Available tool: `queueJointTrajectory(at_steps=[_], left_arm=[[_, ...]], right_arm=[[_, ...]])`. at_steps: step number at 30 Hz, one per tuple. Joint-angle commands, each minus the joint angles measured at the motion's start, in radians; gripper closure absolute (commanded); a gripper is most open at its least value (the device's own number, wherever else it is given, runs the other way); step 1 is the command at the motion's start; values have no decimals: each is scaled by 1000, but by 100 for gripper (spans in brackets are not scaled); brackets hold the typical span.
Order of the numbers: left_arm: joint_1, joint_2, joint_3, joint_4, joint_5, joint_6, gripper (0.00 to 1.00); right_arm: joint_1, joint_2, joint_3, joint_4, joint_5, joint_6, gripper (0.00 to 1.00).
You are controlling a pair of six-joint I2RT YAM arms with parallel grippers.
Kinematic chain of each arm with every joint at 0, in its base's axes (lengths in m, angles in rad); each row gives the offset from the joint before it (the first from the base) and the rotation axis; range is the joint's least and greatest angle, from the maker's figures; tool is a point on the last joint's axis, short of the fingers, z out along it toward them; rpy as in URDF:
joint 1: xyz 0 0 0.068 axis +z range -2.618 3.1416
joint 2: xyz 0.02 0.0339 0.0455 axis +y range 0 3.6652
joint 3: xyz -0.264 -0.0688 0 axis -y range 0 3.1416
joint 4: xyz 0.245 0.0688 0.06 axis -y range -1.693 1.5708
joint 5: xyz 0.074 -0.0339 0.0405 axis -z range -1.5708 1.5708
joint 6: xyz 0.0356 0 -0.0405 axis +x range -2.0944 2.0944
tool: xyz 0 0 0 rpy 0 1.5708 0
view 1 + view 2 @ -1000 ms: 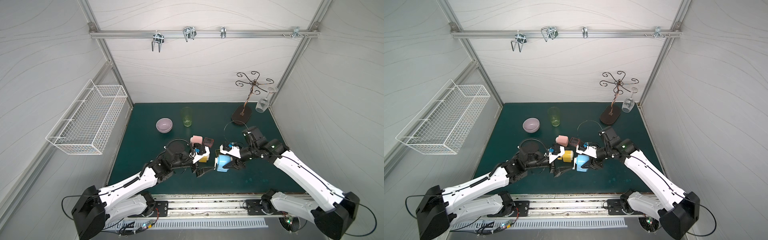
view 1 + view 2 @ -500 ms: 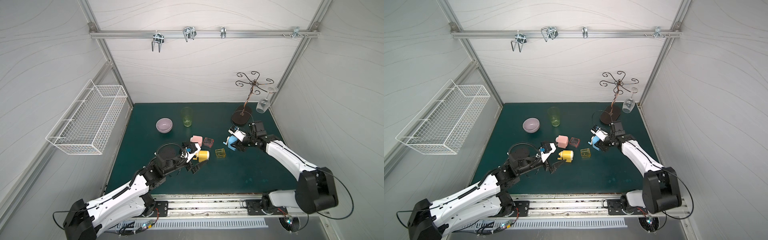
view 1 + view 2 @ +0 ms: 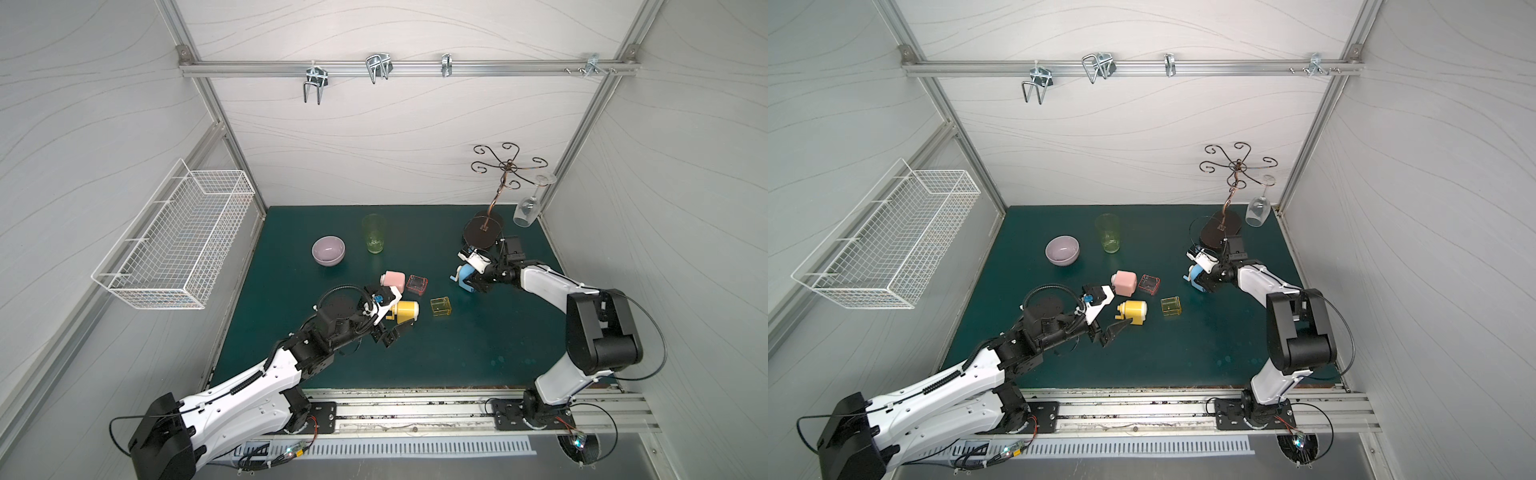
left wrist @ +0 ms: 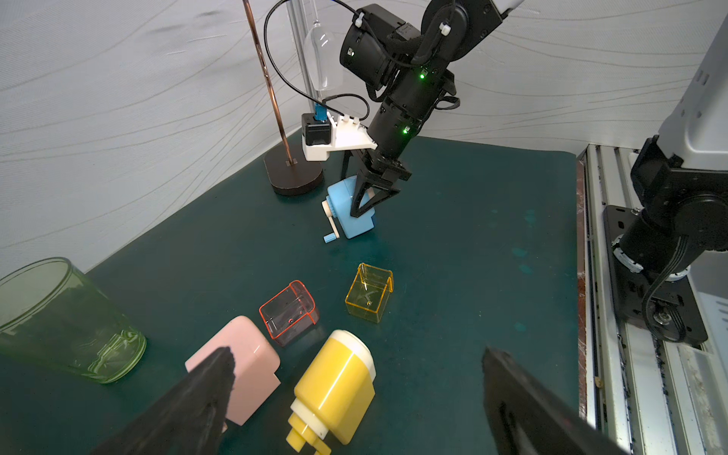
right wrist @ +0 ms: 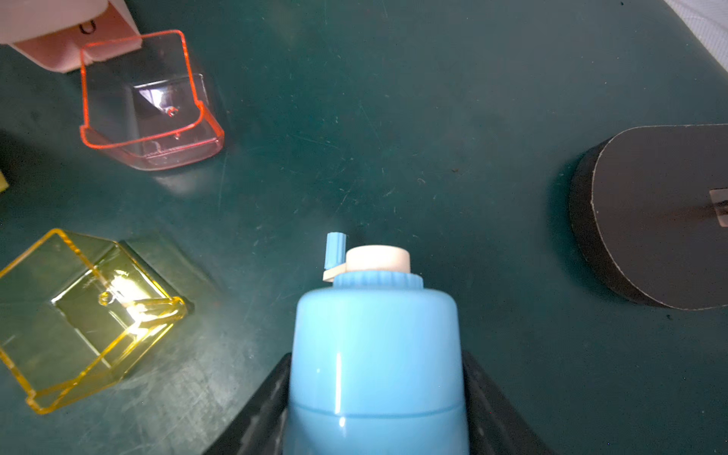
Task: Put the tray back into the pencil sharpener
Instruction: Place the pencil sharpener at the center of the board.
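Right wrist view: the blue sharpener (image 5: pixel 374 338) is pinched by the right claw (image 5: pixel 376 398). The left claw (image 4: pixel 356 356) is spread wide.

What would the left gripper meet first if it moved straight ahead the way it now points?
Probably the yellow pencil sharpener, which lies on its side straight ahead of the open left gripper in the left wrist view. Height is unclear, so the gripper might pass just above it.
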Motion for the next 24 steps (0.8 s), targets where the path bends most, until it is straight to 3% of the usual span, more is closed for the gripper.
queueJointTrajectory(at_steps=[1, 15, 19, 24], left_arm=[[4, 14, 2, 63, -11, 3, 0], [5, 73, 10, 101, 14, -24, 0], [5, 74, 10, 112, 32, -36, 0], [6, 74, -18, 161, 21, -146, 0]], right_arm=[[-14, 12, -6, 41, -9, -27, 64], [-51, -32, -39, 55, -47, -24, 19], [-58, -77, -10, 3, -78, -31, 14], [-56, -189, 24, -96, -169, -46, 11]])
